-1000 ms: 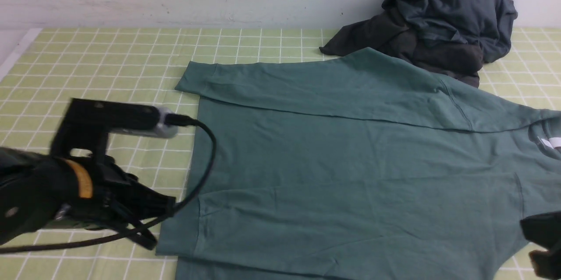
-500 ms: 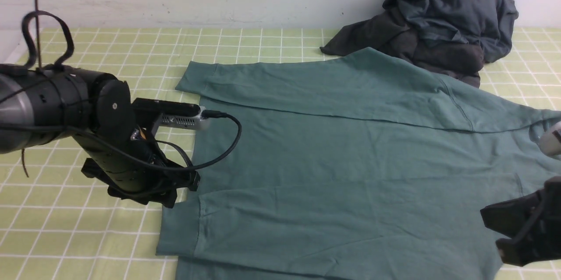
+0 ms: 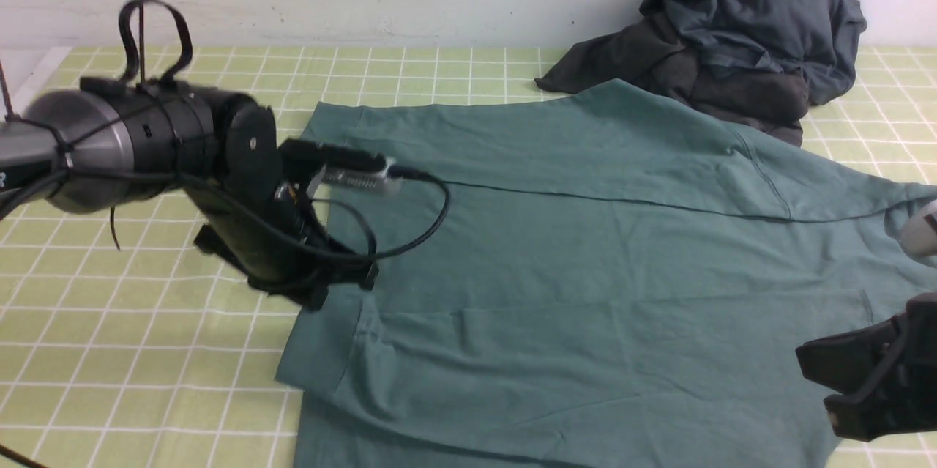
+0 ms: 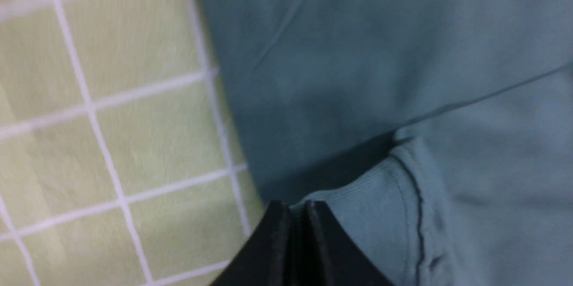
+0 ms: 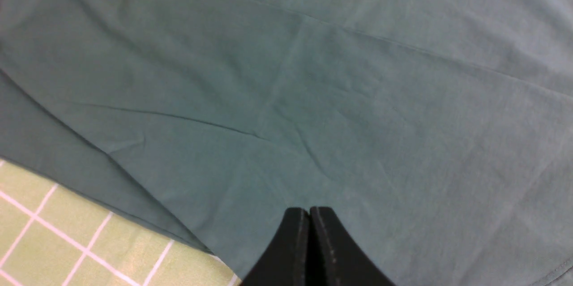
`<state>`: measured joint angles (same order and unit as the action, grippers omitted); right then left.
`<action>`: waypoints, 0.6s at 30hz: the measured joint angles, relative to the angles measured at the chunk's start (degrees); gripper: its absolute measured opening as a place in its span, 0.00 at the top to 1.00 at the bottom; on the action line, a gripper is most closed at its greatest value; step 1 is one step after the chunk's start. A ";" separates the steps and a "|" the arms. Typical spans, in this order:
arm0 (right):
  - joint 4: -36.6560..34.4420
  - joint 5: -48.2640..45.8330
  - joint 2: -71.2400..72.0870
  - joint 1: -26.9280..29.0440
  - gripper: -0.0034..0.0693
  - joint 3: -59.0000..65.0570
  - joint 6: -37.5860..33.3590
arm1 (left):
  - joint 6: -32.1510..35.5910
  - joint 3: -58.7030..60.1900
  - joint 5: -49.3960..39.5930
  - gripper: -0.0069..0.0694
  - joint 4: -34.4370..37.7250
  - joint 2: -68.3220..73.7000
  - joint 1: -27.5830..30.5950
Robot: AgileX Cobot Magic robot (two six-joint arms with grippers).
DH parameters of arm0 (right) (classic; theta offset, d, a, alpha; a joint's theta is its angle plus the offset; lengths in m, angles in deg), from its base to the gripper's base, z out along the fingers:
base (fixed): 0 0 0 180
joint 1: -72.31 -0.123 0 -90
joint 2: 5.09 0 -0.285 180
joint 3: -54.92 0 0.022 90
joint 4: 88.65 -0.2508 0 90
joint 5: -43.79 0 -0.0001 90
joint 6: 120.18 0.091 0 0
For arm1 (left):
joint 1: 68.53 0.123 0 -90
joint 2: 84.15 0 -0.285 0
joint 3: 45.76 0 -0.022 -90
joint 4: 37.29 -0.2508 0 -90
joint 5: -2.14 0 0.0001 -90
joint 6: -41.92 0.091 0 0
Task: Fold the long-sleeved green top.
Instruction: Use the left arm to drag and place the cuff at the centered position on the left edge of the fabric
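Front view: since half a second ago, my left arm has swung inward and away from me, dragging the near sleeve end with it. The green long-sleeved top (image 3: pixel 585 248) lies spread across the desk (image 3: pixel 146 351). There is open checked surface to its left, and dark garments (image 3: pixel 739 36) touch its far right edge. The left pincer (image 3: pixel 326 298) is at the sleeve end and the right pincer (image 3: pixel 856 395) at the near right hem.

Left wrist view: the left pincer (image 4: pixel 293 232) is clenched on the ribbed cuff (image 4: pixel 358 214), which is raised with shadow beneath.

Right wrist view: the right pincer (image 5: pixel 309 236) is clenched over the cloth; it pinches none.
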<state>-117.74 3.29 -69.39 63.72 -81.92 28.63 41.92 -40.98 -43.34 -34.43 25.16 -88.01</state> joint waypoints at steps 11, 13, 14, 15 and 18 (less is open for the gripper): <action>1.72 0.06 0.00 0.00 0.97 0.00 -0.11 | -0.70 -16.54 -0.18 0.89 -4.39 -4.86 -1.60; 1.73 0.12 0.00 0.00 0.97 0.00 -0.11 | -0.90 -16.81 -0.09 0.89 -4.61 -2.90 -0.41; 1.73 0.12 0.00 0.00 0.97 0.00 -0.11 | -1.09 -16.80 0.12 0.89 -4.79 -1.68 0.37; 1.73 0.16 0.00 0.00 0.97 0.00 -0.11 | -1.14 -16.82 0.53 0.89 -4.99 0.58 1.26; 1.73 0.26 0.00 0.00 0.97 0.00 -0.11 | -0.80 -17.34 2.21 0.87 -5.30 7.73 3.06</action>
<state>-116.02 3.55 -69.39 63.72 -81.92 28.52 41.11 -58.32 -41.13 -39.73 32.89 -84.95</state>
